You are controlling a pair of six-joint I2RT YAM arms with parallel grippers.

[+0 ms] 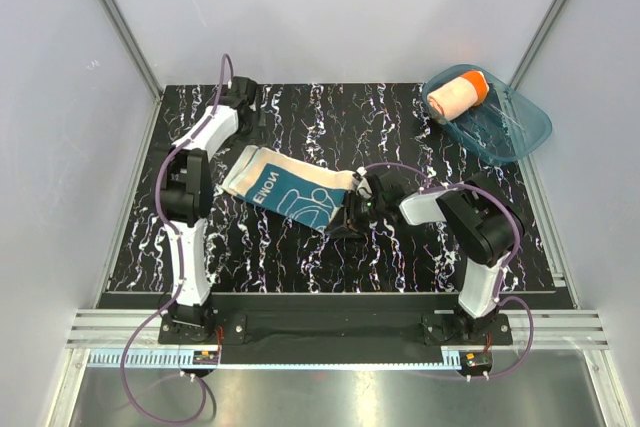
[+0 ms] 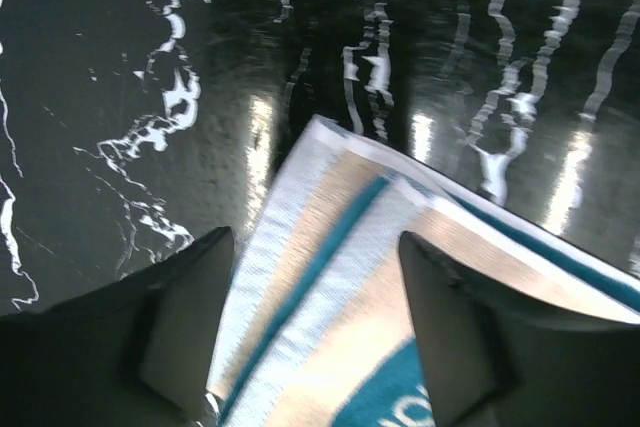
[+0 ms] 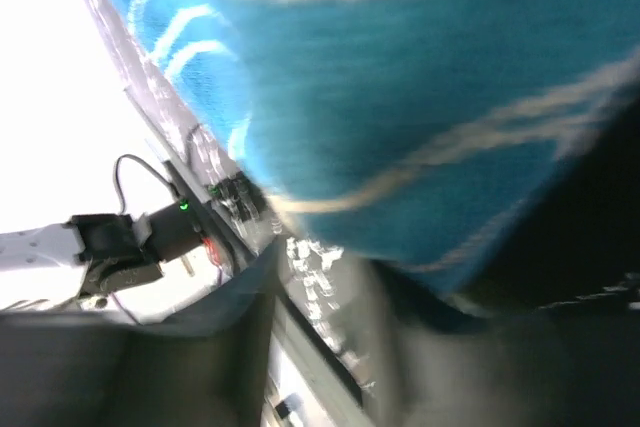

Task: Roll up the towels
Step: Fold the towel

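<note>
The teal-blue towel (image 1: 290, 194) lies spread flat on the black marbled table, slanting from upper left to lower right. My left gripper (image 1: 262, 119) is open beyond its upper left end; in the left wrist view (image 2: 315, 237) the striped towel end (image 2: 330, 317) lies between the wide-apart fingers, which do not pinch it. My right gripper (image 1: 352, 209) is at the towel's right end. Its view is blurred: teal cloth (image 3: 400, 97) fills the top, and the jaws (image 3: 325, 282) stand apart with bare table between them. The orange towel (image 1: 455, 95) sits rolled up in the tub.
A translucent teal plastic tub (image 1: 510, 132) stands at the back right corner of the table (image 1: 400, 127). White walls with metal rails close in the back and sides. The arm bases and a rail run along the near edge (image 1: 330, 327).
</note>
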